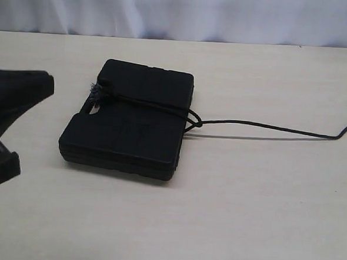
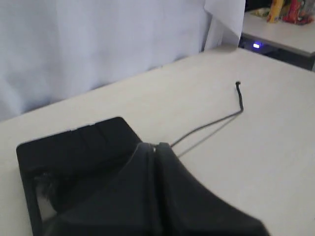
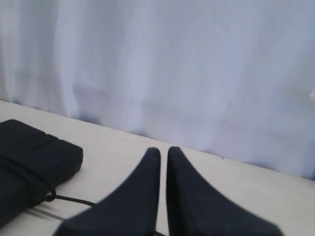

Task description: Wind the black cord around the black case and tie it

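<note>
Jaws closed and empty on the left gripper (image 2: 155, 146) and right gripper (image 3: 163, 150), the case (image 1: 126, 133) lies on the table (image 1: 245, 217) with the cord (image 1: 268, 127) looped round and knotted at its edge, so probably only tightening the loose tail remains.

Case (image 1: 126, 133) on table (image 1: 245, 217), cord (image 1: 262, 126) across it, tail trailing right

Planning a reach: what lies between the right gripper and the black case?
The black cord, trailing over the table, shown in the right wrist view.
</note>
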`<action>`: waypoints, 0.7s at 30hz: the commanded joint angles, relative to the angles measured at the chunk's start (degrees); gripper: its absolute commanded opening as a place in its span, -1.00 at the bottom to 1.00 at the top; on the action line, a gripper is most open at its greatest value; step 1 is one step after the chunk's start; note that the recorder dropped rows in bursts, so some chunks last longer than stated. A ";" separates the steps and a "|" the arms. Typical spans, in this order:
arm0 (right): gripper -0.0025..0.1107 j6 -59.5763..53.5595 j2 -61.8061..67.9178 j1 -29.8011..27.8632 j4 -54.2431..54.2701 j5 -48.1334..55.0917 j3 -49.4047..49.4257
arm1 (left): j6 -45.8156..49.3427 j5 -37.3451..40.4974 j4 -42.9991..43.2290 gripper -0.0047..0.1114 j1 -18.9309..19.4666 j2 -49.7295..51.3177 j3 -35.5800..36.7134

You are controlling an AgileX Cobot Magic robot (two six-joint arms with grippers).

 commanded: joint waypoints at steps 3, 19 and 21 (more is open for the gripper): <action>-0.88 -0.47 -5.93 0.14 -0.61 -0.74 7.17 | 0.62 4.68 0.05 -0.92 -0.43 -0.37 0.67; -0.88 0.35 -13.10 0.14 -0.61 2.19 13.64 | 0.78 -0.36 3.55 -0.92 -0.32 -22.23 25.06; -0.88 0.35 -13.10 0.14 -0.61 2.08 13.64 | 0.78 8.80 2.17 -0.92 0.21 -29.21 25.06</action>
